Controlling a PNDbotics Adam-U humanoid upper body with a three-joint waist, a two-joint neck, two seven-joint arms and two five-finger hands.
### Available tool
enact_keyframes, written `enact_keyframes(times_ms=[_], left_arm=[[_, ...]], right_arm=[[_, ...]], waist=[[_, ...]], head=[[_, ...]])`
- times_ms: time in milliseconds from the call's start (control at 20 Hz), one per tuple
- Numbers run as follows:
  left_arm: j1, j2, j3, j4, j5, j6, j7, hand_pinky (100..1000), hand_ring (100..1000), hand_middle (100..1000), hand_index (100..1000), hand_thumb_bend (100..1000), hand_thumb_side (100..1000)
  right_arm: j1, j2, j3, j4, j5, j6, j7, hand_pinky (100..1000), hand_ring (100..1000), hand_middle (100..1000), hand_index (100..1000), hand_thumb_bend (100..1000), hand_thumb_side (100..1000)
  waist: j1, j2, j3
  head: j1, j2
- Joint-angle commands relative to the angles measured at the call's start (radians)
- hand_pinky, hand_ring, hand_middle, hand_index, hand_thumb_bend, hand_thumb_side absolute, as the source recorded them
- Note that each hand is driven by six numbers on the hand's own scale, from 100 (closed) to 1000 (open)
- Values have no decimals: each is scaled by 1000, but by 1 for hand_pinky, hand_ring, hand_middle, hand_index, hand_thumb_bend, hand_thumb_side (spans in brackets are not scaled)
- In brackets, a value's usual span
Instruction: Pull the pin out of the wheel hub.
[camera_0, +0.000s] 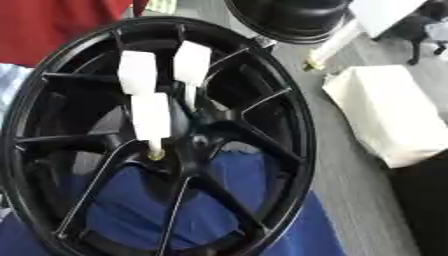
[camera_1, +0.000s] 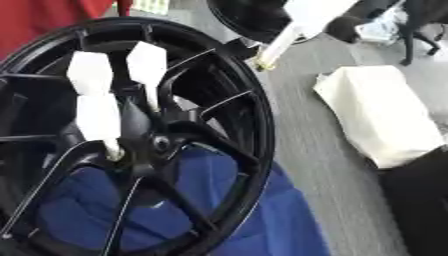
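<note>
Grey floor (camera_1: 297, 125); right-eye-only pin tip (camera_1: 262, 62)

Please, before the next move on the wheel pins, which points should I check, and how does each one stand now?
1. Black spoked metal wheel hub stands upright against the blue cloth: ok.
2. Hub centre free of pins: not ok. A white pin with a yellowish tip and two more white pieces sit there.
3. White rod with a brass tip is clear of the wheel rim, over the grey floor: ok.
4. What holds that rod: cannot tell.
5. Left hand ready nearby: cannot tell, it shows in neither view.
</note>
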Motion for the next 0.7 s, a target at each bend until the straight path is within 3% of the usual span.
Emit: enact_keyframes(times_ms=[50, 250, 400, 500, 600, 700], left_arm=[[3, 3, 22, -20, -4, -1, 15, 644, 630, 593, 716, 100, 624], [4, -4, 28, -22, -3, -2, 23, 644, 630, 593, 716, 100, 618], [7, -7, 31, -23, -3, -1, 26, 644, 630, 593, 716, 100, 618], [10, -9, 33, -22, -3, -1, 28, 644, 630, 593, 716, 100, 621], [10, -10, 32, -20, -3, 0, 27, 645, 630, 593, 717, 100, 626], [9, -9, 29, -17, -1, 1, 22, 644, 630, 593, 717, 100, 626]], right_arm=[[128, -38, -139, -32, 65, -30, -122, 870, 619, 388, 550, 100, 123], [342, 85, -249, -54, 243, -31, -234, 893, 647, 459, 629, 100, 108], [441, 159, -292, -63, 369, -33, -266, 943, 766, 669, 815, 100, 117], [489, 195, -307, -59, 462, -45, -261, 989, 861, 829, 923, 100, 212], [519, 221, -317, -43, 541, -54, -255, 1000, 893, 866, 950, 100, 327], [533, 240, -321, -17, 579, -62, -252, 1000, 897, 866, 957, 100, 361]], waist=[[12, -24, -10], [30, -19, -24], [38, -18, -31], [42, -18, -37], [44, -19, -42], [45, -20, -45]], head=[[24, -1], [44, -6], [53, -5], [56, -5], [57, -4], [57, -5]])
